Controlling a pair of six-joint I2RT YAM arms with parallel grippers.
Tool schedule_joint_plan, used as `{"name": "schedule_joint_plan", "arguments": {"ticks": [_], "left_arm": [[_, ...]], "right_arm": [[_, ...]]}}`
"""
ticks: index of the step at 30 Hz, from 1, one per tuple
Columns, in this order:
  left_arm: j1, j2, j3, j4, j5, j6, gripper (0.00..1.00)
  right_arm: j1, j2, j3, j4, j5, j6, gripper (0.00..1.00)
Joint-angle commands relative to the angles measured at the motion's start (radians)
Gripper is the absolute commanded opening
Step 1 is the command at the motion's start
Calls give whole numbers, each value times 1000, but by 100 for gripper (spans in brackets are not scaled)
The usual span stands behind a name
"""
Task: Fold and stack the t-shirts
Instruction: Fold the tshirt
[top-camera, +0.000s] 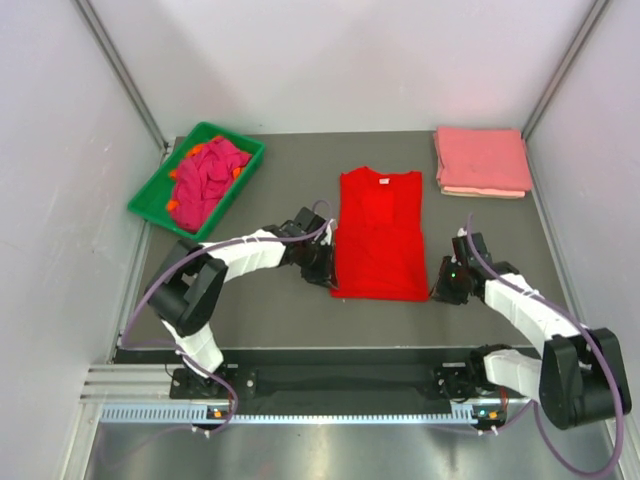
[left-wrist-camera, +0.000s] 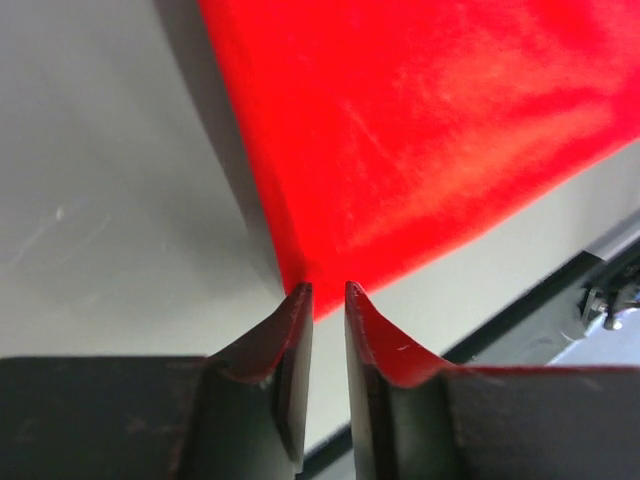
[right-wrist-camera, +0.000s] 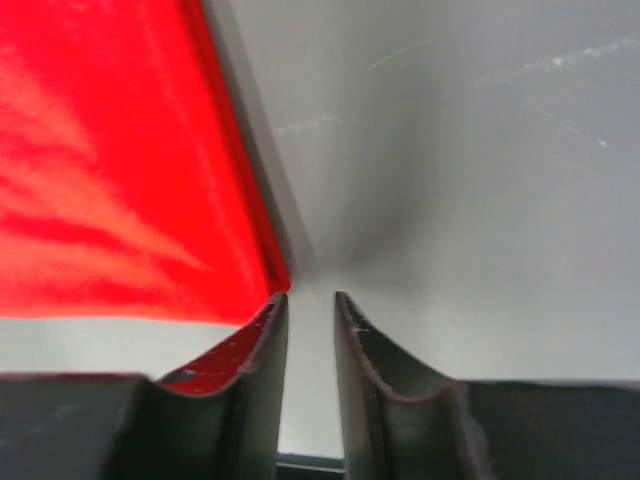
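My left and right jaws, nearly closed, sit at the red t-shirt (top-camera: 380, 235) hem corners; bare worktop (top-camera: 270, 300) outside; neck label (top-camera: 381, 181) unreadable.

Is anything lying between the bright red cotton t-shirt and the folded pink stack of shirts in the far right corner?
Nothing visible does. Only bare grey table separates the red t-shirt from the folded pink stack.

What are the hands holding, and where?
Cannot be told: left hand and right hand each reach a near corner of the red t-shirt; no clear pinch.
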Motion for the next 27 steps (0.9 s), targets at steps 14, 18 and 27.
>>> {"name": "schedule_joint_plan", "arguments": {"ticks": [14,18,27], "left_arm": [[6,-97,-120,81,71,-108,34],[9,-82,-126,82,49,-112,35],[23,-70,-131,93,46,-123,35]], "right_arm": [[-2,-62,-25,37,-124,37,36],[-2,-82,-13,25,-113,46,36],[-2,-142,30,-29,-95,65,38]]}}
